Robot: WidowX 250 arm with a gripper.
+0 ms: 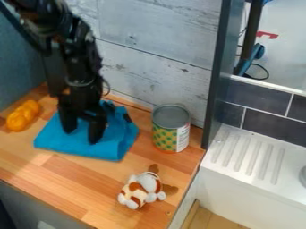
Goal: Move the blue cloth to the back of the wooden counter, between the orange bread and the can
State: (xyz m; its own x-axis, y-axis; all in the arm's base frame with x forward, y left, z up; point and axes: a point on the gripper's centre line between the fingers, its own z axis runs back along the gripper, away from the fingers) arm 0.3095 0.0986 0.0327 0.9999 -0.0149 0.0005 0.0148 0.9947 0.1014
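The black gripper [82,135] hangs over the blue cloth [110,145], its two fingers apart, the tips low at the cloth; whether they touch it I cannot tell. The cloth lies folded on the wooden counter, its back part bunched up behind the gripper. Left of the cloth is an orange-yellow lumpy object [23,116]. A can [171,129] with a green-and-yellow patterned label stands upright to the right of the cloth. Nearer the front lies a white and brown plush toy [142,189].
A whitewashed plank wall [158,33] rises behind the wooden counter [65,176]. At the right, a dark upright post [214,85] stands beside a white sink unit with a ridged drainboard [248,154], backed by dark tiles [275,123].
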